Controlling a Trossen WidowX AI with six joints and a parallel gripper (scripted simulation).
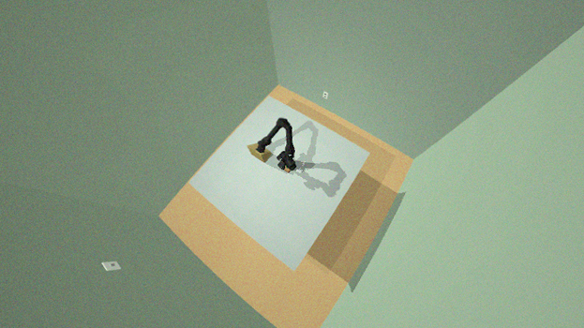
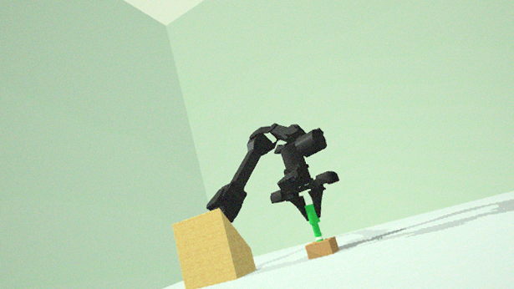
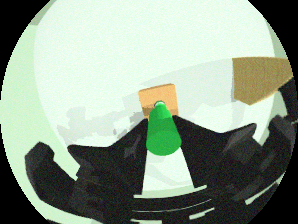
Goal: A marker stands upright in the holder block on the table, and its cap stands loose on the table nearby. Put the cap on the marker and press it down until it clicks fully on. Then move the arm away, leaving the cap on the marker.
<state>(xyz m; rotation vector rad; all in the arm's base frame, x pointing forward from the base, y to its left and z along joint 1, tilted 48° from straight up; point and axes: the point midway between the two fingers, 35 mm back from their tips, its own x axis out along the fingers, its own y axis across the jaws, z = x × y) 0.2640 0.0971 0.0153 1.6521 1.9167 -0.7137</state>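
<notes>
The green cap (image 2: 310, 211) (image 3: 164, 143) is between the fingers of my gripper (image 2: 313, 218) (image 3: 160, 120) (image 1: 288, 166), which is shut on it. The green marker (image 2: 317, 233) (image 3: 159, 104) stands in the orange-brown holder block (image 2: 319, 249) (image 3: 158, 93) (image 1: 287, 170). The cap is over the marker's upper end, with no gap between them in the exterior view. A length of green marker body and a white band show below the cap. The marker's tip is hidden. How far down the cap sits cannot be told from these views.
The arm's tan wedge-shaped base (image 2: 206, 249) (image 3: 255, 80) (image 1: 257, 152) stands to the left of the holder block in the exterior view. A pale mat (image 1: 252, 207) lies on the wooden surface (image 1: 230, 252). The arm's shadow falls beside the block.
</notes>
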